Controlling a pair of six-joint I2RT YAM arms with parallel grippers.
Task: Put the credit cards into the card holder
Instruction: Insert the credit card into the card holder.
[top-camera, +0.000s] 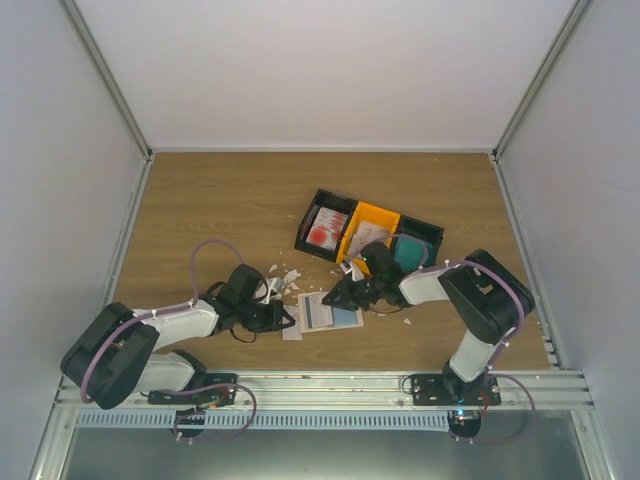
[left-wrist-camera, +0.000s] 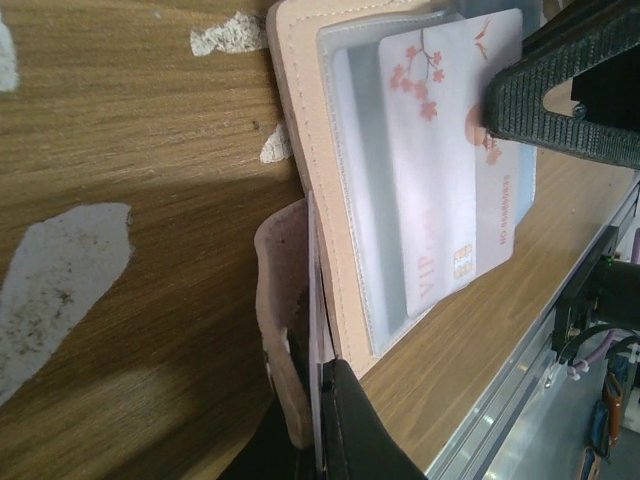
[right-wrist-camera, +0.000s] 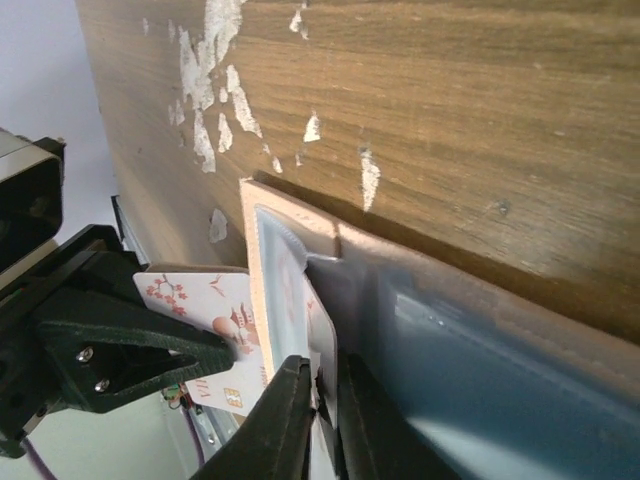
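Note:
The beige card holder (top-camera: 322, 316) lies open on the wood between the two arms. My left gripper (left-wrist-camera: 318, 370) is shut on a second white card, at the holder's edge (left-wrist-camera: 300, 150). A white credit card (left-wrist-camera: 440, 170) with pink blossoms sits partway in a clear sleeve, its outer edge sticking out. My right gripper (right-wrist-camera: 325, 375) is pinched on that card's edge, fingers nearly together. The card in my left gripper shows beyond the holder's beige rim (right-wrist-camera: 248, 250). More cards lie in the bins: white with red (top-camera: 325, 230) and teal (top-camera: 412, 250).
Three small bins stand in a row behind the holder: black (top-camera: 310, 215), orange (top-camera: 372, 222) and black (top-camera: 430, 235). White scraps (top-camera: 285, 278) are scattered on the wood near the left gripper. The metal rail (top-camera: 320, 385) runs along the near edge.

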